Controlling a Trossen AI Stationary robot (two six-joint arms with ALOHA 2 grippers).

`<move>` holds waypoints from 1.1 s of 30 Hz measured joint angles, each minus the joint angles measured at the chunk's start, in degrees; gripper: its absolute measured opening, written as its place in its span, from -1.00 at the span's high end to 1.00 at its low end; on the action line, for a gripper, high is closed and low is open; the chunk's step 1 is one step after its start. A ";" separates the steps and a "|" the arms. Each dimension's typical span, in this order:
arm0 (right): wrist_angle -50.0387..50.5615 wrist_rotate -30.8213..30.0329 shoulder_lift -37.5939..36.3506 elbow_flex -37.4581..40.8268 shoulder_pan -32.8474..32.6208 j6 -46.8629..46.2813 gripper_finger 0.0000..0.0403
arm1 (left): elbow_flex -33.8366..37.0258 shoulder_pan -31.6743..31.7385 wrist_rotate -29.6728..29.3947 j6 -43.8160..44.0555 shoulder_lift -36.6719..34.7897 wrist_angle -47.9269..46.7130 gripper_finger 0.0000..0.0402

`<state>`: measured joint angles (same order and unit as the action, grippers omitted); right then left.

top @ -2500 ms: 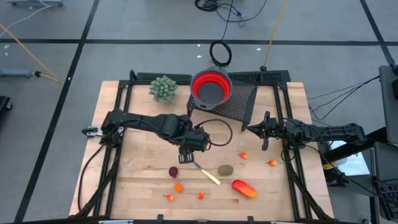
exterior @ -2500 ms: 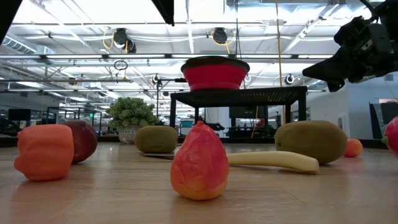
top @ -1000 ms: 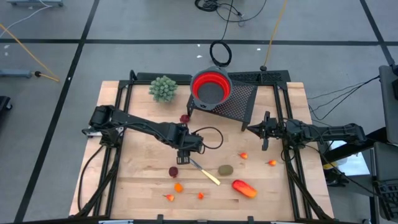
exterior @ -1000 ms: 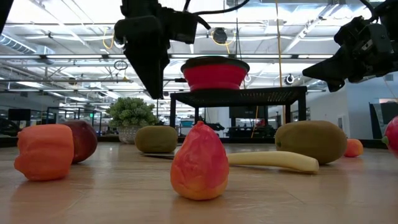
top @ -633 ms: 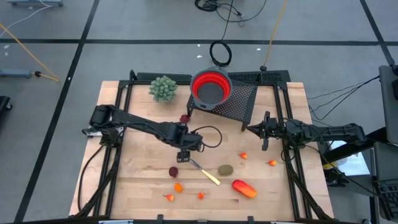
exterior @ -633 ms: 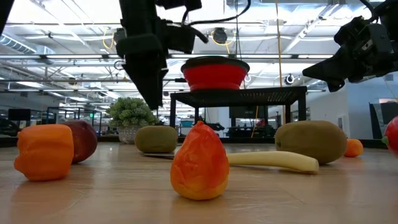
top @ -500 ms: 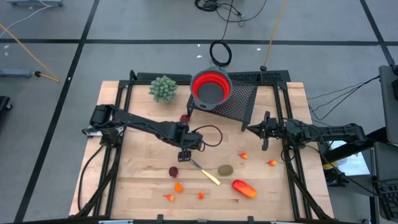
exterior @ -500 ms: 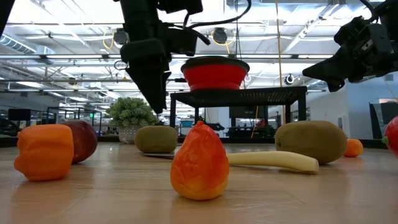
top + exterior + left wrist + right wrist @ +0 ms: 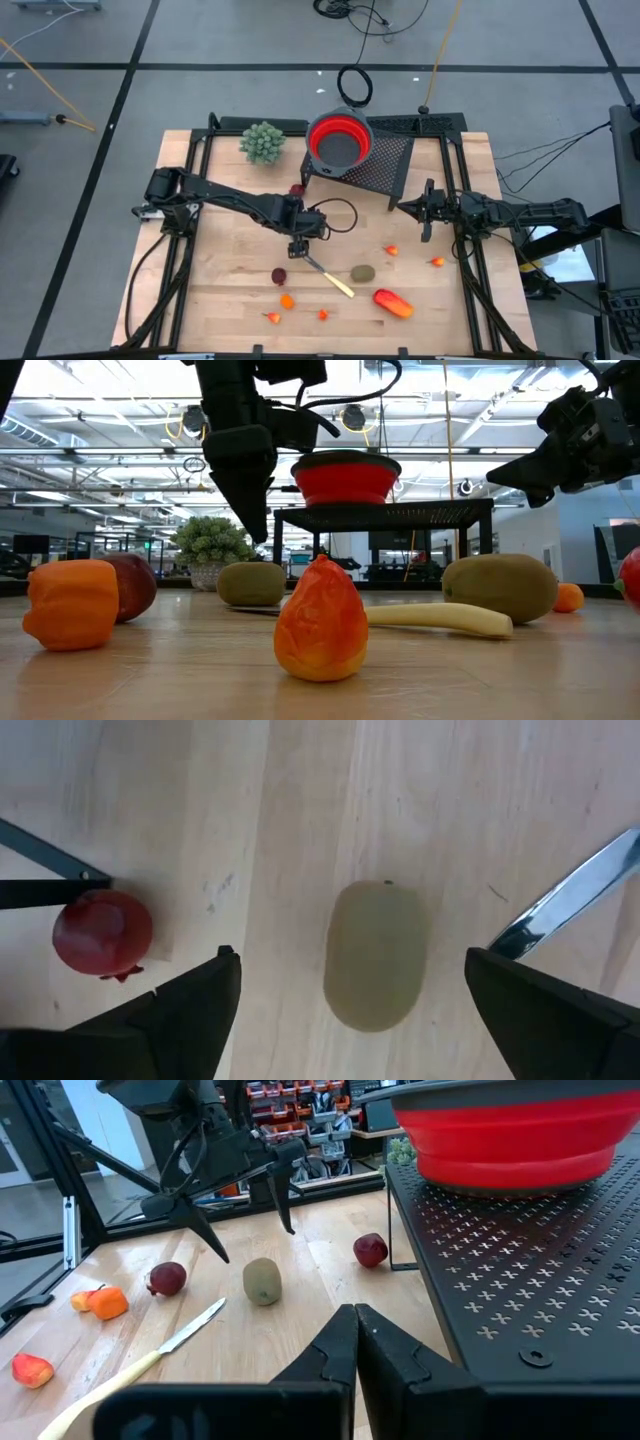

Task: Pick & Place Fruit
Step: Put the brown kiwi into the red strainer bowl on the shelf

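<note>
Overhead, the table holds scattered toy fruit. Directly above a kiwi, the left gripper hangs with jaws spread wide and empty, a knife just beside. That kiwi looks light, hard and smooth, likely slippery; pinching across its narrow middle seems safest. Off to the side, the right gripper waits closed.

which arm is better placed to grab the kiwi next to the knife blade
Left. Its gripper hangs open right over that kiwi, jaws either side. The right gripper is shut and waits off by the rack.
</note>
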<state>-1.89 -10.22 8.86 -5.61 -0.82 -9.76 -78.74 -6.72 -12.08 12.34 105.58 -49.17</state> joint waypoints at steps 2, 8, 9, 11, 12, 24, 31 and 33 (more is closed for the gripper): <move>0.00 0.00 0.00 0.00 0.00 0.00 1.00 | 0.00 0.00 0.00 -0.06 0.00 0.00 -0.89; 0.00 0.00 0.00 0.00 0.02 0.00 1.00 | -0.02 0.07 0.02 -0.53 1.67 1.23 -0.89; 0.00 -0.02 0.02 0.00 0.00 0.00 1.00 | -0.02 0.07 0.05 -0.95 2.19 1.66 -0.89; 0.01 -0.01 0.02 0.00 0.00 0.03 1.00 | -0.02 0.07 0.51 -2.02 3.40 2.32 -0.89; 0.02 0.00 0.02 0.00 0.01 0.12 1.00 | -0.02 0.07 0.66 -2.23 4.05 2.43 -0.89; 0.02 0.00 0.02 0.00 0.01 0.09 1.00 | 3.12 0.70 1.75 -1.67 7.58 3.36 -0.89; 0.02 -0.02 0.02 0.00 0.01 0.02 1.00 | 5.29 0.70 1.97 -1.52 7.21 5.85 -0.89; 0.02 0.00 0.02 0.00 0.00 0.02 1.00 | 5.30 0.70 1.97 -1.90 7.26 7.42 -0.89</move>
<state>-1.87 -10.22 8.88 -5.61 -0.82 -9.74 -73.44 -6.02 -10.11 10.44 112.84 -41.74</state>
